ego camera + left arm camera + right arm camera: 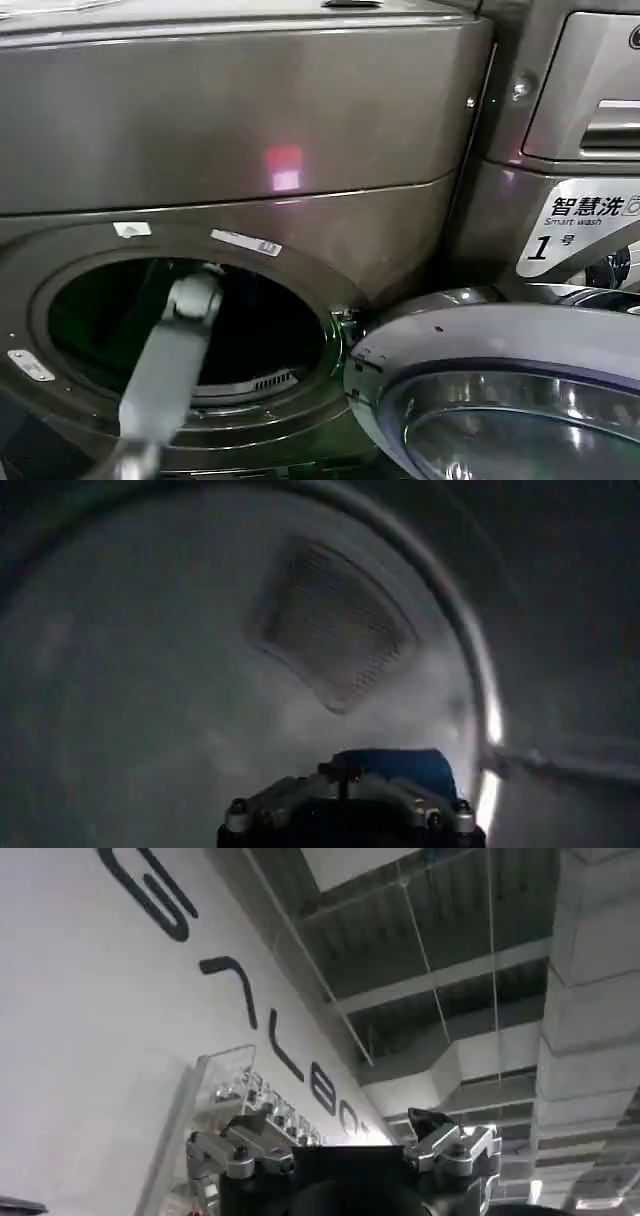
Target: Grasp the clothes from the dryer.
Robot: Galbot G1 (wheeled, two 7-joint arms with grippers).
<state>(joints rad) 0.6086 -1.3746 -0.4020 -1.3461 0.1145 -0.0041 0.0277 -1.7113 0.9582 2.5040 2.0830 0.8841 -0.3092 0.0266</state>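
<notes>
Reaching is done: the left arm goes through the open dryer [250, 150] porthole, its pincer [350, 805] apparently gripping blue cloth [395, 765] deep inside; pulling out remains. Right pincer [345, 1148] idles, spread wide.

My grey left arm [165, 370] reaches into the bronze-grey dryer [240, 130]; its drum [150, 680] is pale grey, with something blue [400, 768] inside.
</notes>
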